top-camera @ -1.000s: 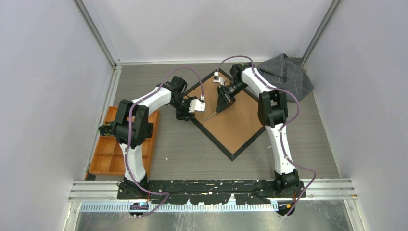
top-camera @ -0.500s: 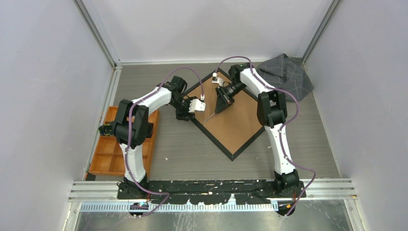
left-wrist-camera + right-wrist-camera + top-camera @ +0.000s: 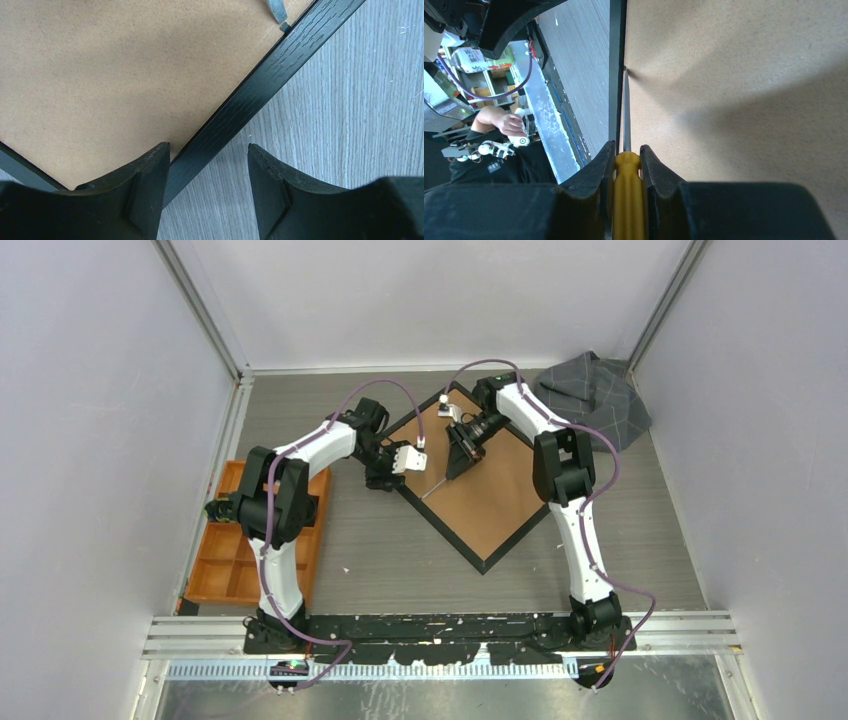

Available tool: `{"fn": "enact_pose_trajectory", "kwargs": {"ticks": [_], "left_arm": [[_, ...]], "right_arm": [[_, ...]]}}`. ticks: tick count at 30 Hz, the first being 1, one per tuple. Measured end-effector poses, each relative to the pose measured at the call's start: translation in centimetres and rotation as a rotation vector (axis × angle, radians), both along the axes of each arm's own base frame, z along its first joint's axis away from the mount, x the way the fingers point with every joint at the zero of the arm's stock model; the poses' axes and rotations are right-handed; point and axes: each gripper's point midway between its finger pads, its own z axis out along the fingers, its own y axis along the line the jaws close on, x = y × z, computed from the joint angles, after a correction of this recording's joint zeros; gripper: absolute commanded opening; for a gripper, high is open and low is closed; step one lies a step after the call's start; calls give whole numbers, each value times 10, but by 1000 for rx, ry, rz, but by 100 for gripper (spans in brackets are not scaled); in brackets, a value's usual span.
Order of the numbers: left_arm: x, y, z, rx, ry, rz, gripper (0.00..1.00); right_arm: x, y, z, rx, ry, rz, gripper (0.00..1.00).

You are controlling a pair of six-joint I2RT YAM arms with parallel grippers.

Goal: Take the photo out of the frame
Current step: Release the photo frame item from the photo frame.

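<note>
The frame (image 3: 487, 564) lies face down on the table, turned like a diamond, its brown backing board (image 3: 490, 490) facing up. The photo is hidden under that board. My left gripper (image 3: 383, 478) stands open at the frame's left corner, its jaws either side of the black border (image 3: 260, 85). My right gripper (image 3: 458, 455) is shut on a yellow-handled screwdriver (image 3: 626, 190). The screwdriver's thin shaft (image 3: 626, 110) points across the board to the seam between the board (image 3: 734, 75) and the border (image 3: 616, 60), with the tip at that seam.
An orange compartment tray (image 3: 230, 550) sits at the table's left edge. A crumpled grey cloth (image 3: 595, 390) lies at the back right. A small metal tab (image 3: 276, 10) lies against the frame's inner edge. Enclosure walls stand on three sides.
My right gripper has shifted slightly left with the screwdriver, toward the frame's left border. The left arm has not moved.
</note>
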Motion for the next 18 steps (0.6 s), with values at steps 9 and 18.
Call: {"fn": "enact_pose_trajectory", "kwargs": {"ticks": [9,18], "left_arm": [[0,0,0,0,0,0,59],[-1,-1,0,2,-1,-3,58]], "right_arm": [[0,1,-1,2,19,-17,1],[0,1,-1,1,16,-13,1]]}}
